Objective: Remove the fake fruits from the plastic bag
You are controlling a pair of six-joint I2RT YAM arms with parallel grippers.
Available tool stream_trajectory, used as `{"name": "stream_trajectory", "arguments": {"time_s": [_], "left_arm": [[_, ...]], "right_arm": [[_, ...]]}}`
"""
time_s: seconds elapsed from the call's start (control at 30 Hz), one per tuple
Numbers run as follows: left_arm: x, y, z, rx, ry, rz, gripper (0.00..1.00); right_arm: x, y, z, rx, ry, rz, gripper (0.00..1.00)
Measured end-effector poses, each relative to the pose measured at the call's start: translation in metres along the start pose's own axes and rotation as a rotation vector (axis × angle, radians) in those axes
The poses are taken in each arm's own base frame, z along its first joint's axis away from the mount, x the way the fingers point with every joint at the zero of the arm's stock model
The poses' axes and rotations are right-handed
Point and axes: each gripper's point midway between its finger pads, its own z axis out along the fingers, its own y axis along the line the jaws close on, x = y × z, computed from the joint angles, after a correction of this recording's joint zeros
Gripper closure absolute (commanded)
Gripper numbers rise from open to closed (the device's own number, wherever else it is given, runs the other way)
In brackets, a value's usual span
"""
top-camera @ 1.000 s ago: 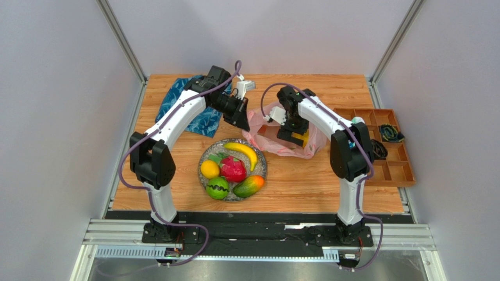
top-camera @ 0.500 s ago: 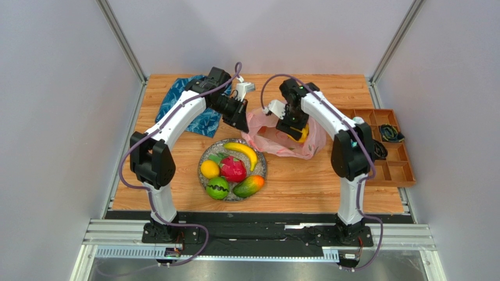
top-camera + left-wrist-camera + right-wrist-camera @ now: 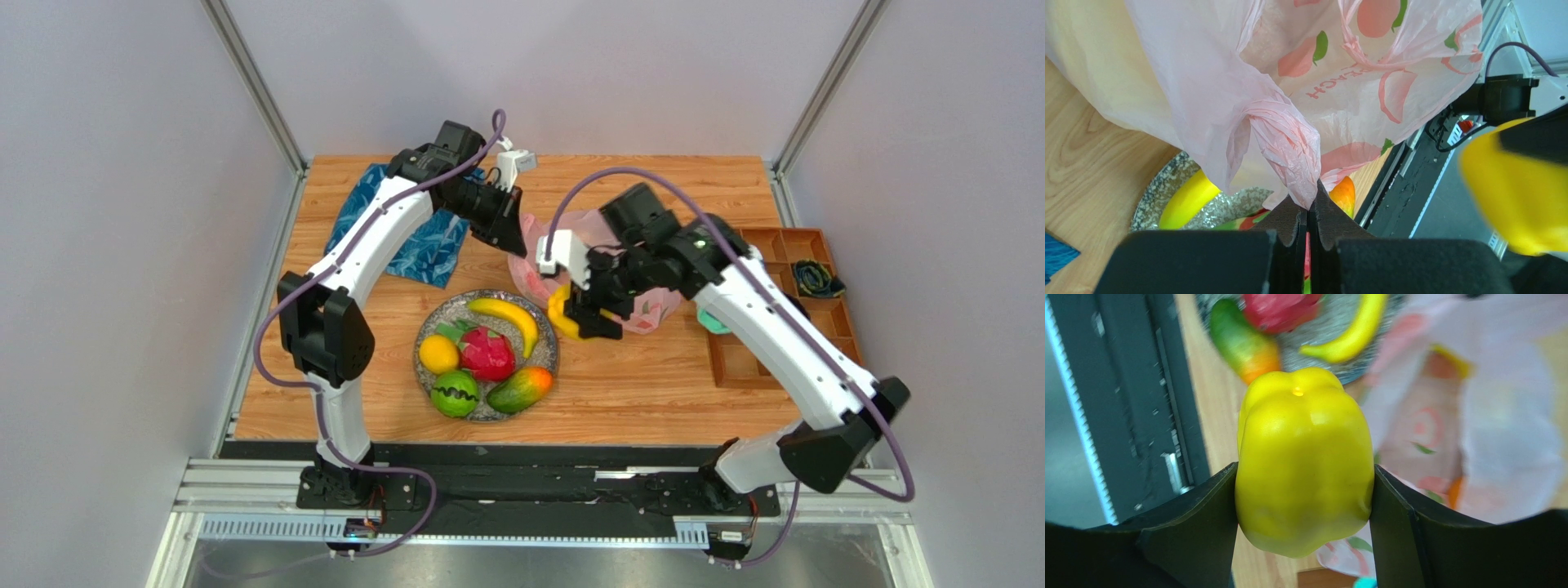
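- Right jaws: clamped on a yellow fruit [image 3: 1303, 459], one finger against each flank. Its dimpled end points out past the fingertips, so its long axis runs along the fingers.
- Left jaws: pinched tight on a gathered fold of the bag [image 3: 1281, 138], holding it up off the bench [image 3: 613, 392]. The bag hangs open-looking and slack behind that pinch.
- From above, the yellow fruit is clear of the bag, between it and the plate [image 3: 550, 363], just beside the plate's right rim.
- What the next move turns on: the plate lies left of the right jaws and a little toward the arm bases. The right arm is the nearer arm and the one loaded.
- The plate already carries a banana [image 3: 509, 319], dragon fruit [image 3: 487, 353], mango [image 3: 520, 390], melon [image 3: 454, 393] and an orange-yellow fruit [image 3: 438, 354]. Little bare surface shows, so the drop probably wants the right edge, beside the banana.
- Whether the bag holds more fruit cannot be told. The right wrist view shows blurred orange and yellow patches that may only be its print.
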Motion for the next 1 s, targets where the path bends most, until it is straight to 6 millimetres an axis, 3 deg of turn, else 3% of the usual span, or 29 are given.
{"name": "stream_trajectory", "arguments": {"time_s": [0.07, 0.13, 0.27, 0.43, 0.73, 1.0], "left_arm": [[-0.004, 0.003, 0.001, 0.001, -0.006, -0.002, 1.00], [-0.005, 0.006, 0.002, -0.001, -0.006, -0.007, 1.00], [-0.004, 0.011, 0.000, -0.009, -0.007, -0.017, 1.00], [0.000, 0.021, 0.001, -0.035, -0.004, -0.029, 1.00], [-0.005, 0.026, -0.005, -0.084, -0.013, -0.036, 1.00], [-0.014, 0.027, -0.010, -0.108, -0.036, -0.016, 1.00]], "right_arm": [[0.011, 0.013, 0.025, -0.082, 0.061, 0.005, 0.57], [0.017, 0.011, 0.054, -0.139, 0.118, 0.019, 0.59], [0.016, -0.008, 0.108, -0.183, 0.191, 0.057, 0.61], [0.007, -0.037, 0.159, -0.076, 0.243, 0.010, 0.64], [-0.027, -0.044, 0.214, 0.118, 0.232, -0.279, 0.60], [-0.044, -0.077, 0.255, 0.238, 0.196, -0.360, 0.52]]}}
